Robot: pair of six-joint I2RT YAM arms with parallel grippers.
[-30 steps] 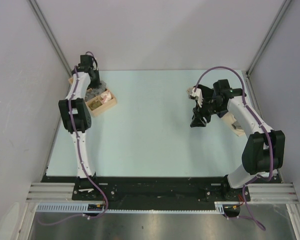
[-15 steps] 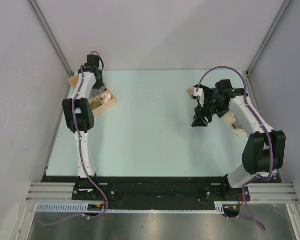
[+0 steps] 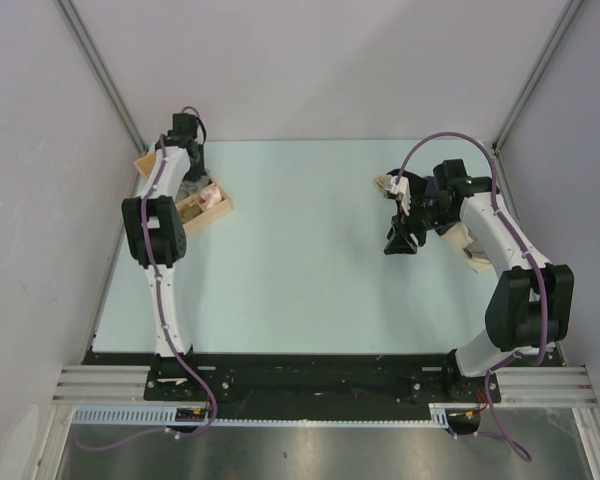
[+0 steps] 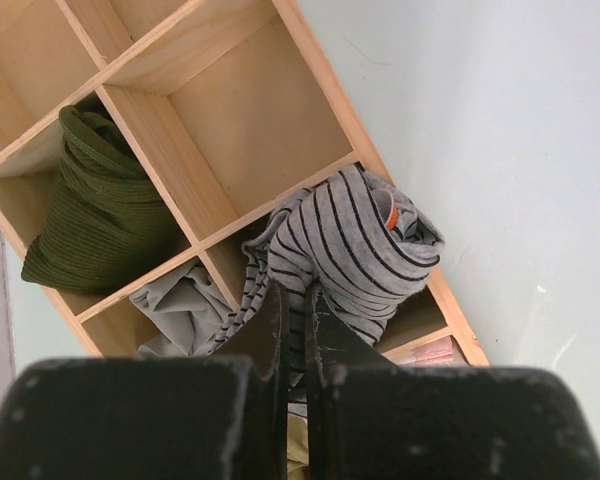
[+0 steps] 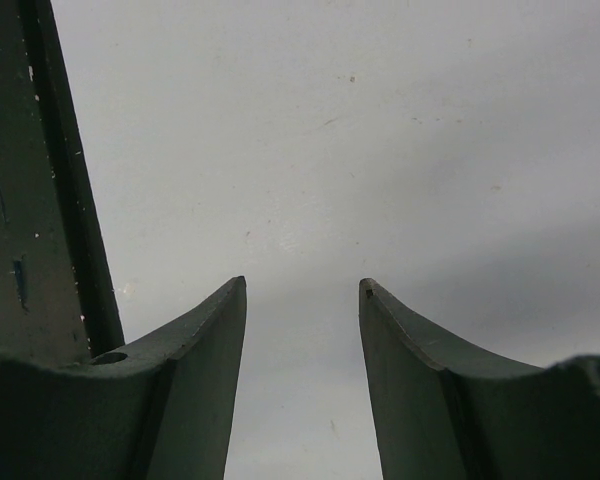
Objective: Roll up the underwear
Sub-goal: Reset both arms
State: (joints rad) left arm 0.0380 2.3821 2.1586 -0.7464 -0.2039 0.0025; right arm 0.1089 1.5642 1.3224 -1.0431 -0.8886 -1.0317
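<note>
The underwear [image 4: 352,238], grey knit with thin dark stripes, hangs bunched over the edge of a wooden compartment box [image 4: 170,165]. My left gripper [image 4: 298,292] is shut on a fold of it, the striped cloth pinched between the two black fingers. In the top view the left arm reaches over the box [image 3: 208,207] at the table's far left, and the arm hides the gripper there. My right gripper [image 3: 400,243] hovers over the bare table at the right. In the right wrist view it [image 5: 302,285] stands open with nothing between its fingers.
In the box, an olive green knit garment [image 4: 95,205] fills one compartment and a plain grey garment [image 4: 180,305] lies in the one beside the underwear. Something pink [image 4: 442,352] lies at the box's near end. A pile of clothes lies behind the right arm.
The left arm has barely moved and is still over the box. The right arm has hardly moved and its jaws stay open.
</note>
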